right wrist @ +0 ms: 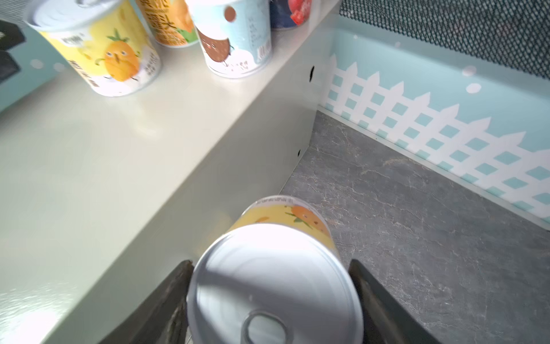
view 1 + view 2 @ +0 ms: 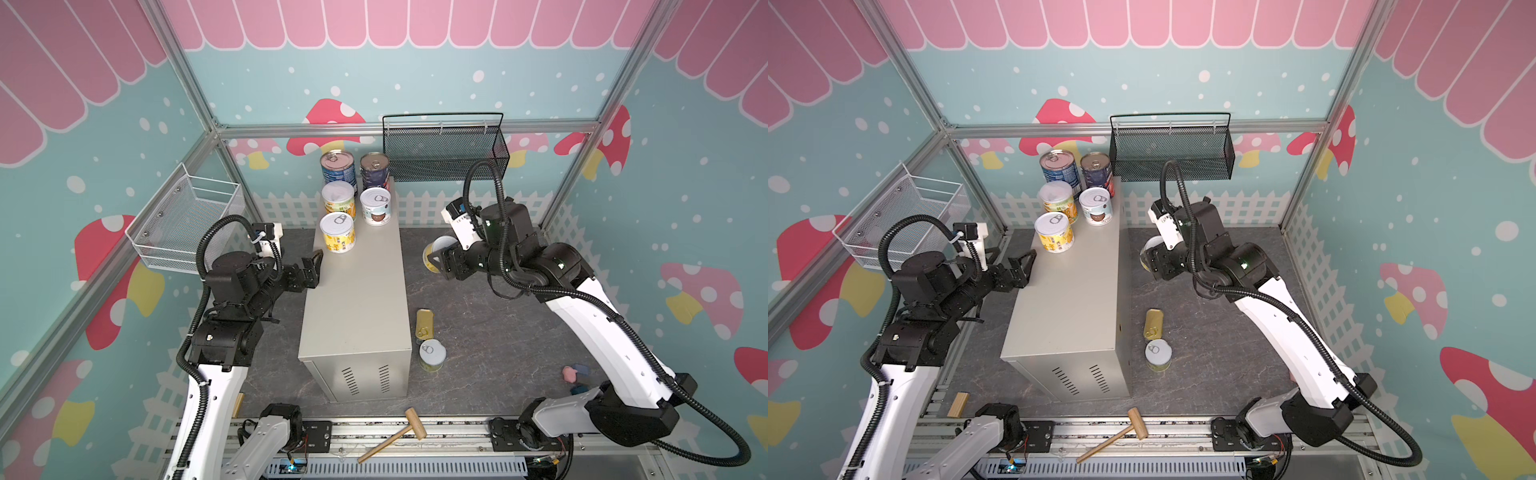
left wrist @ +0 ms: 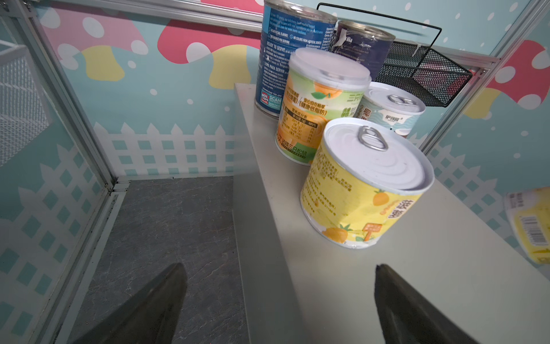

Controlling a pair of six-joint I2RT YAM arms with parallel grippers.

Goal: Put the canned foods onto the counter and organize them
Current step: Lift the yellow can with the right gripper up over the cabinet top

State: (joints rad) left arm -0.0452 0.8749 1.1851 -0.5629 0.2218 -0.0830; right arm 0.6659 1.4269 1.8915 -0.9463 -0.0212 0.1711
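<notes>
The counter [image 2: 357, 299], a long beige box, stands mid-table. At its far end stand two tall blue cans [image 2: 337, 166] [image 2: 375, 170] and three short cans [image 2: 339, 199] [image 2: 375, 205] [image 2: 337, 231]. My right gripper [image 2: 438, 262] is shut on a yellow can [image 1: 273, 283], held tilted just off the counter's right side, above the floor. A flat gold tin [image 2: 424, 324] and a short can [image 2: 432, 354] sit on the floor right of the counter. My left gripper [image 3: 279, 265] is open and holds nothing at the counter's left edge, near the closest yellow can [image 3: 363, 184].
A black mesh basket [image 2: 444, 153] hangs on the back wall and a white wire basket [image 2: 187, 224] on the left wall. A wooden mallet [image 2: 395, 434] lies on the front rail, a wooden block [image 2: 958, 404] lies front left, and small pink and blue pieces [image 2: 575, 374] lie far right.
</notes>
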